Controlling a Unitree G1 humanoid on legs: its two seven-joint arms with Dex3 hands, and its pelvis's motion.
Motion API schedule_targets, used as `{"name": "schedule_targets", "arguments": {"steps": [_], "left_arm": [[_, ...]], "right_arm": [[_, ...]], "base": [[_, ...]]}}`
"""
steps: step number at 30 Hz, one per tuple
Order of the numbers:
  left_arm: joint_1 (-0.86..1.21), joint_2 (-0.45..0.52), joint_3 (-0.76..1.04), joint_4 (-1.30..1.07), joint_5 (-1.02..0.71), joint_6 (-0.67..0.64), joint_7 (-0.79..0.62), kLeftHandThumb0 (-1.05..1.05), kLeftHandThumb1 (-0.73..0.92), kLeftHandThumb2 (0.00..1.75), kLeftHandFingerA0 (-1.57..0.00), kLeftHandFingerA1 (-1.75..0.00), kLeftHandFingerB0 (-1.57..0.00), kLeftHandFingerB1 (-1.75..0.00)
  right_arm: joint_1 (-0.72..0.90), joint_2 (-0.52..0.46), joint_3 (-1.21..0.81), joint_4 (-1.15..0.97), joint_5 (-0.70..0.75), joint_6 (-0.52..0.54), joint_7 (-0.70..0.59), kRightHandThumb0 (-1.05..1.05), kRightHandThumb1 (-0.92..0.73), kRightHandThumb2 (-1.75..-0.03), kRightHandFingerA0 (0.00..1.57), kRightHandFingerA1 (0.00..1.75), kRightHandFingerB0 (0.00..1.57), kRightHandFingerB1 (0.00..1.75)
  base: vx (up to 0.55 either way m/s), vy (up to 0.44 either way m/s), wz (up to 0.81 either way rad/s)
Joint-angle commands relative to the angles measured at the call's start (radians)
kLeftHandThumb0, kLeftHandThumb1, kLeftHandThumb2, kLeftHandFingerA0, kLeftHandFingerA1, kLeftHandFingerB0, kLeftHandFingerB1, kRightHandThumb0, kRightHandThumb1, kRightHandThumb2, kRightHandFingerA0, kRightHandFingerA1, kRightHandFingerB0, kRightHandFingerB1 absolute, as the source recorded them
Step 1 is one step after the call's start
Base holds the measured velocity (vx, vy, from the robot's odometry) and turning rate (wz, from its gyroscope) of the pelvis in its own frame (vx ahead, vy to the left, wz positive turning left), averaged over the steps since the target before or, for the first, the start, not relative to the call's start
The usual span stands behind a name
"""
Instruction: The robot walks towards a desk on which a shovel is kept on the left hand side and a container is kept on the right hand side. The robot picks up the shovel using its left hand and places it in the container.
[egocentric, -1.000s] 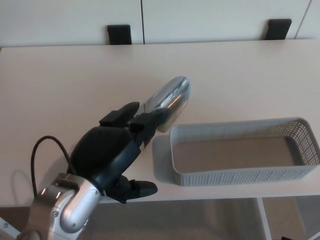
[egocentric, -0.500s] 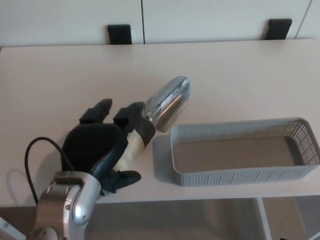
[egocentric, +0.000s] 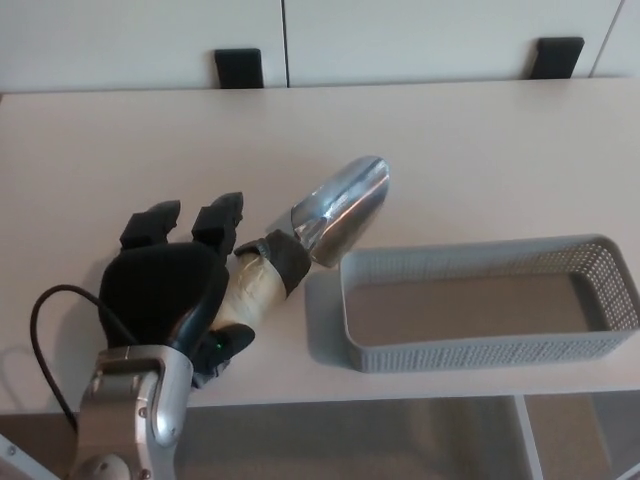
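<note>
The left hand (egocentric: 170, 285) is spread open, fingers (egocentric: 218, 222) apart, resting against the shovel's (egocentric: 315, 225) pale handle without gripping it. The shovel lies on the desk (egocentric: 120, 150) (metal scoop toward 1 o'clock), beside the empty container (egocentric: 480, 350), at its 10 o'clock corner

Left robot hand (egocentric: 170, 285), fingers spread

Single head-mounted view: the camera looks steeply down at the tabletop (egocentric: 480, 150) from close range, facing the far edge.
</note>
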Motion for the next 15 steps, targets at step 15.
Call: {"name": "schedule_targets", "arguments": {"steps": [15], "left_arm": [[-0.02,-0.023,-0.066,0.051,0.022,0.078,0.02,-0.65,0.41,0.77,-0.06,-0.42,0.0,-0.26]], "right_arm": [[-0.005,-0.025,0.01,-0.028,-0.008,0.031,0.017,-0.16,-0.54,-0.54,0.65,0.62,0.58,0.56]], "base": [[0.0,0.0,0.0]]}}
